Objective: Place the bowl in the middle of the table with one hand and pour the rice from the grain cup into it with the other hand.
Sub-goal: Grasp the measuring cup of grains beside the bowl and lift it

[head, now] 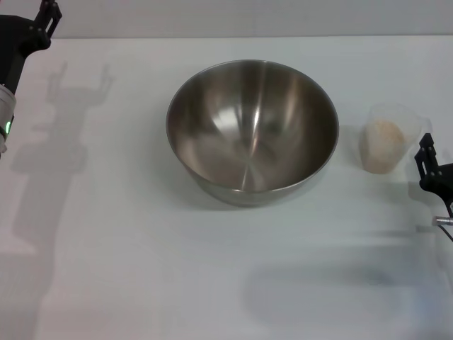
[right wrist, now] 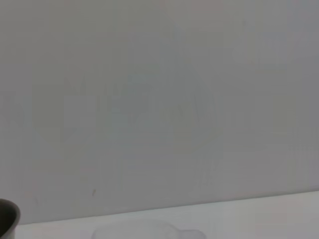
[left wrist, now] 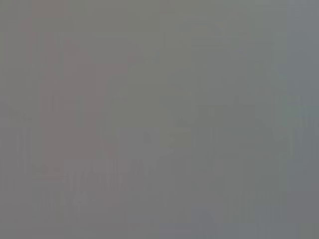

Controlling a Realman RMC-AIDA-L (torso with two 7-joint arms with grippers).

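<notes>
The steel bowl (head: 252, 129) stands upright and holds nothing, near the middle of the white table (head: 127, 269). The clear grain cup (head: 396, 115) stands just right of the bowl, apart from it, with rice (head: 382, 147) heaped inside. My right gripper (head: 429, 160) is at the right edge, just right of the cup and a little nearer to me. My left gripper (head: 44, 20) is raised at the far left corner, well away from the bowl. The right wrist view shows a bit of the bowl's rim (right wrist: 7, 219) and the cup's faint rim (right wrist: 149, 232). The left wrist view shows only blank grey.
Bare white tabletop lies in front of the bowl and to its left, crossed by the arms' shadows. A plain pale wall (right wrist: 159, 99) runs behind the table's far edge.
</notes>
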